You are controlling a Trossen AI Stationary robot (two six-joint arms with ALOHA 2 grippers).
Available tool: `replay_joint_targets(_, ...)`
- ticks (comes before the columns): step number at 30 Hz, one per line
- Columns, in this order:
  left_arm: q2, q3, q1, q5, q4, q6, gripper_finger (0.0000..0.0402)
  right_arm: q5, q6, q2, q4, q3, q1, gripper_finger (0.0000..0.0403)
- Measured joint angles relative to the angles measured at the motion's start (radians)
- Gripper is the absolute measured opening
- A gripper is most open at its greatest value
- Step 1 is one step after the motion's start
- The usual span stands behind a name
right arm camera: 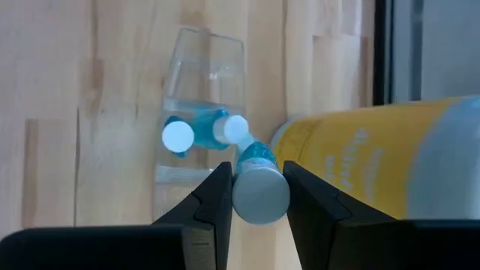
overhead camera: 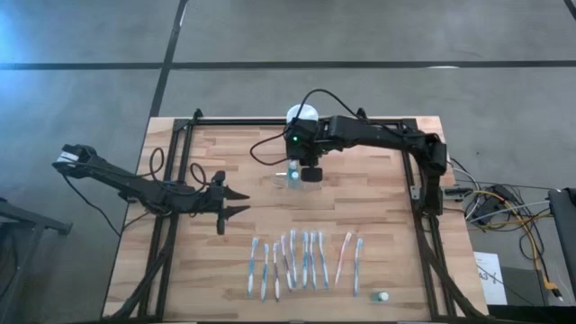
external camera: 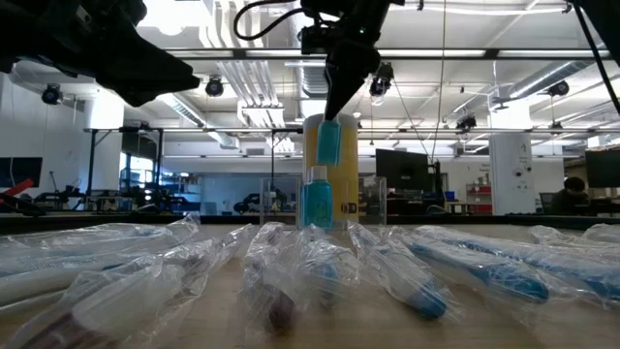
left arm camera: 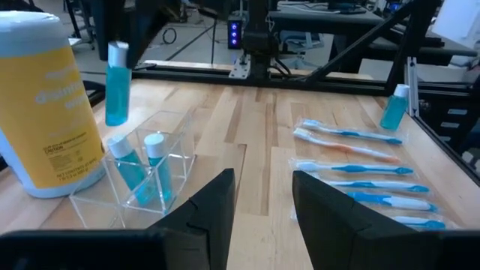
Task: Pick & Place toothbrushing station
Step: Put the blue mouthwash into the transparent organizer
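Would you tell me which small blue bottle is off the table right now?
The blue bottle in the right gripper, held above the clear holder; the others stand.

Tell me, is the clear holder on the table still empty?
No, the clear holder already has two small blue bottles standing in it, while the right gripper holds a third one above it.

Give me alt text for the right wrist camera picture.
The right gripper holds a small blue bottle by its white cap, above the clear plastic holder that already contains two blue bottles. A yellow jar stands beside the holder on the wooden table.
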Motion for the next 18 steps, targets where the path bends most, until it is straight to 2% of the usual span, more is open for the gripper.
replay_joint_targets(8, -0.007, 0.000, 0.000, 0.035, -0.023, 0.012, 0.0140, -0.149, -0.054, 0.039, -0.086, 0.085, -0.003, 0.0094)
replay_joint_targets(18, -0.008, 0.013, 0.000, 0.050, -0.032, 0.011, 0.0140, -0.148, -0.067, 0.054, -0.100, 0.028, -0.014, 0.0095)
